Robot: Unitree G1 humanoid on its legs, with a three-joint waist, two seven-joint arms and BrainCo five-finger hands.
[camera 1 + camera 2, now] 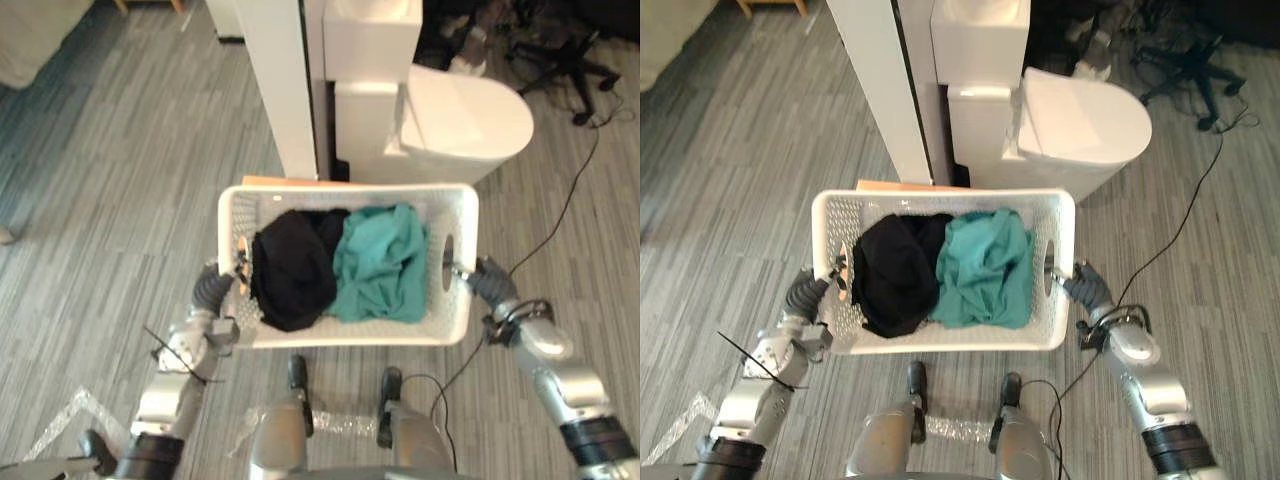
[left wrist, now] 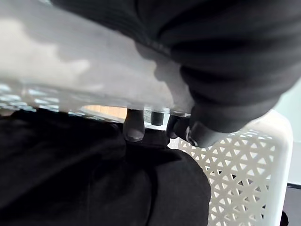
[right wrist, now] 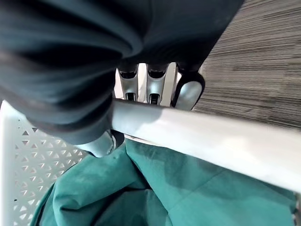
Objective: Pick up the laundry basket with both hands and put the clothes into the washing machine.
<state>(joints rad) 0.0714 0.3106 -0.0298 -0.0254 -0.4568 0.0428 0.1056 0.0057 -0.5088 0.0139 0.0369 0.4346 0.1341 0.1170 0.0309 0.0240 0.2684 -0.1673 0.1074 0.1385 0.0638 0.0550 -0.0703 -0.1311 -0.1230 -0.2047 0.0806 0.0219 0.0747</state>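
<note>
Left wrist view: left hand (image 2: 134, 127) has its fingers curled through the handle slot of the laundry basket (image 1: 345, 190), tips inside by the black garment (image 1: 292, 270). Right hand (image 3: 155, 84) is hooked over the opposite handle, above the green garment (image 1: 380, 262). The basket is held between both hands, with the white appliance (image 1: 450, 120) just beyond.
</note>
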